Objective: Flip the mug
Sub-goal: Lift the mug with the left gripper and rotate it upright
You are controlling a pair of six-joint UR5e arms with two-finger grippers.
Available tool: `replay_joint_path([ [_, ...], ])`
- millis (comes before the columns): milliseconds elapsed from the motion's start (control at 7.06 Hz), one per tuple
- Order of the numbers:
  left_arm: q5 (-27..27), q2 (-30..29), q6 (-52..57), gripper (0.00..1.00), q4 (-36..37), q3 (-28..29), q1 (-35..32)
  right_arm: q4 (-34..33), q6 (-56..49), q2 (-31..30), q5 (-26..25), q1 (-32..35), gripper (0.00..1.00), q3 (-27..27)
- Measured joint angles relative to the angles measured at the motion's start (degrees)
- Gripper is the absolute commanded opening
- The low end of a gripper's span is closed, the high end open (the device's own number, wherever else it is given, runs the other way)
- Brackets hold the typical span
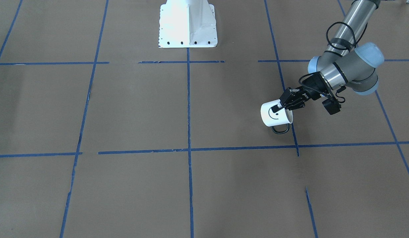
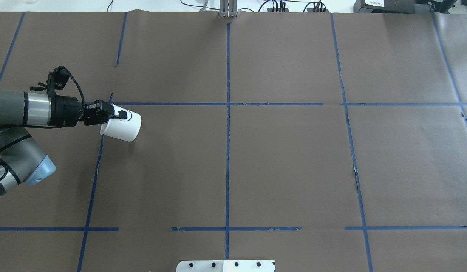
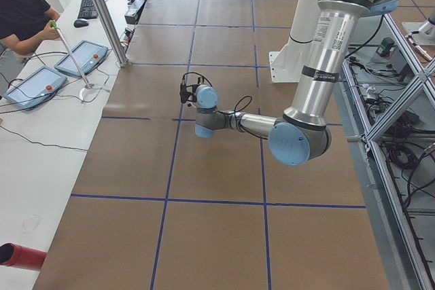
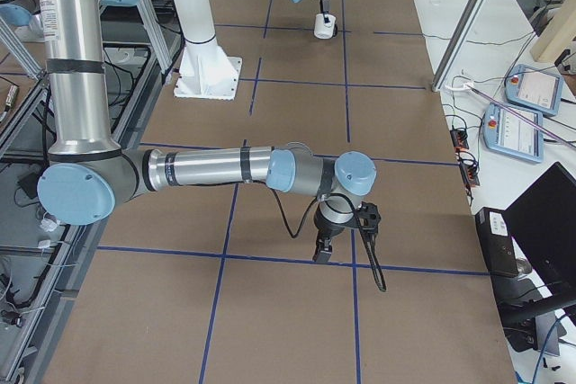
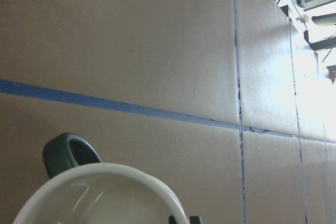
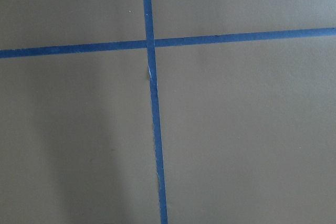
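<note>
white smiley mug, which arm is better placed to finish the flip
Left. The left claw grips the rim of the tilted small white enamel mug with the black loop handle; the right claw hangs far along the table.

Mug (image 1: 276, 115) is white w/ black handle (image 1: 280, 129) + black smiley (image 1: 272, 115). Table (image 1: 141, 109) brown, blue tape grid (image 1: 188, 105). Left gripper (image 1: 279, 106) black, arm (image 1: 348, 23) silver w/ light-blue caps (image 1: 370, 54).

You see a smooth, glossy white mug (image 1: 276, 115) with a duller black handle (image 1: 279, 129). Your table (image 1: 224, 185) is covered in matt brown paper, and its blue tape (image 1: 189, 109) is frayed in places. The left arm (image 1: 351, 19) is satin metal.
</note>
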Motion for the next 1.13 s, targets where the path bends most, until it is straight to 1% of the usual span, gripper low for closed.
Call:
replay_joint_path([
  [142,-0.07,-0.44,-0.60,0.00,0.63,-0.72,0.08,0.00,0.00,-0.02,0.00,0.00,1.00,0.00],
  [283,-0.09,-1.13,-0.88,0.00,3.01,-2.03,0.14,0.00,0.00,-0.03,0.00,0.00,1.00,0.00],
  [425,-0.08,-2.42,-0.95,0.00,8.26,-4.57,0.18,0.00,0.00,-0.02,0.00,0.00,1.00,0.00],
  [850,0.40,-8.22,-0.47,0.00,28.99,-12.17,1.13,0.00,0.00,0.00,0.00,0.00,1.00,0.00],
  [991,1.31,-11.01,0.48,0.00,37.72,-14.60,1.95,0.00,0.00,0.00,0.00,0.00,1.00,0.00],
  [1133,3.48,-14.22,2.73,0.00,46.89,-16.63,2.70,0.00,0.00,0.00,0.00,0.00,1.00,0.01],
])
